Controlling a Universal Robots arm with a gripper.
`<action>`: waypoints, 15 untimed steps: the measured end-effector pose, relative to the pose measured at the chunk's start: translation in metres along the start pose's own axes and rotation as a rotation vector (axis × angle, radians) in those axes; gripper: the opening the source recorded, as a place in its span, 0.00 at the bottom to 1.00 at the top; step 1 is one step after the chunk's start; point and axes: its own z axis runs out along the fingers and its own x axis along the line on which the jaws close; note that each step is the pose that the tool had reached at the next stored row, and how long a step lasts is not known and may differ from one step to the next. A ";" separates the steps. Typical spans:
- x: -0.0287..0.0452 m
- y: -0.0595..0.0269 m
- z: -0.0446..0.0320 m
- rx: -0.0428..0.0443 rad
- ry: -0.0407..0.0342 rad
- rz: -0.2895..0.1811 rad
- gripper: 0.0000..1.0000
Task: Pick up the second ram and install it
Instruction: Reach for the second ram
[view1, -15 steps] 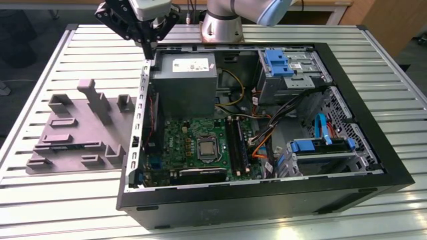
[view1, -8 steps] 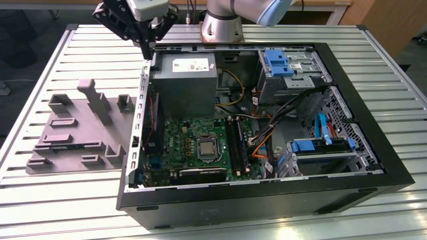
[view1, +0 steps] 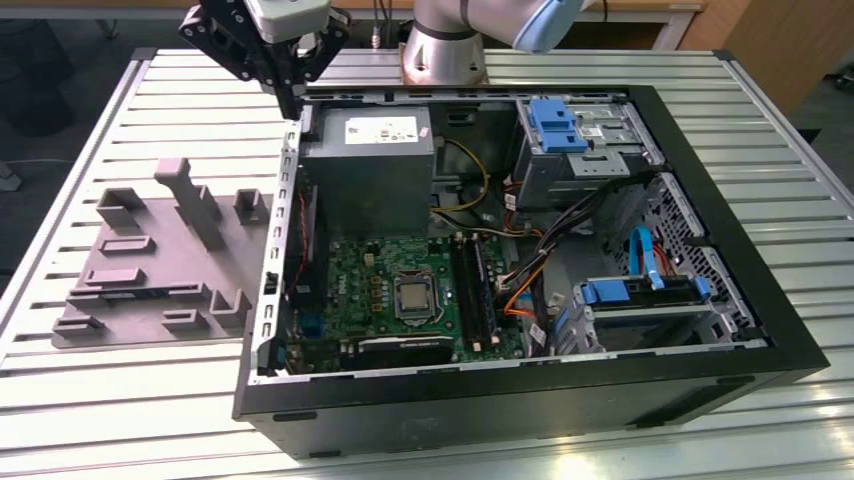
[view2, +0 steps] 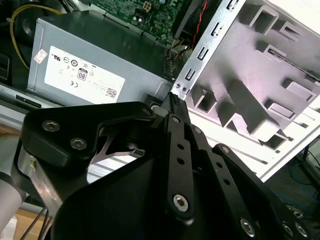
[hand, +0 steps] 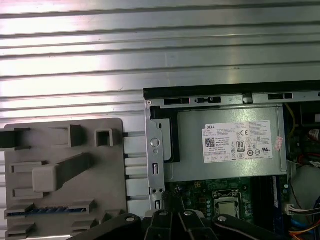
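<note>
The second ram (view1: 142, 293) is a thin blue-green stick lying in a slot of the grey fixture plate (view1: 147, 250), on the exterior view's left beside the open computer case. The first wrist view shows the ram (hand: 47, 210) as a blue strip low on the plate (hand: 60, 150). My gripper (view1: 290, 106) hangs above the case's back left corner, well away from the ram, by the grey power supply (view1: 367, 150). Its black fingers (view2: 175, 107) meet at a point with nothing between them. The black memory slots (view1: 470, 290) lie on the green motherboard (view1: 387, 270).
The black case (view1: 534, 400) has tall walls around the motherboard. Blue drive brackets (view1: 554, 125) and orange and blue cables (view1: 641, 260) fill its right side. Grey posts (view1: 187, 195) rise from the fixture plate. A slatted metal table (view1: 134, 400) carries everything.
</note>
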 end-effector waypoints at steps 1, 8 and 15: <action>0.0007 0.0000 0.0001 -0.0001 0.0000 0.000 0.11; 0.0045 -0.0003 0.0002 -0.0001 -0.0001 0.000 0.11; 0.0080 -0.0006 0.0004 -0.0002 -0.0001 0.000 0.11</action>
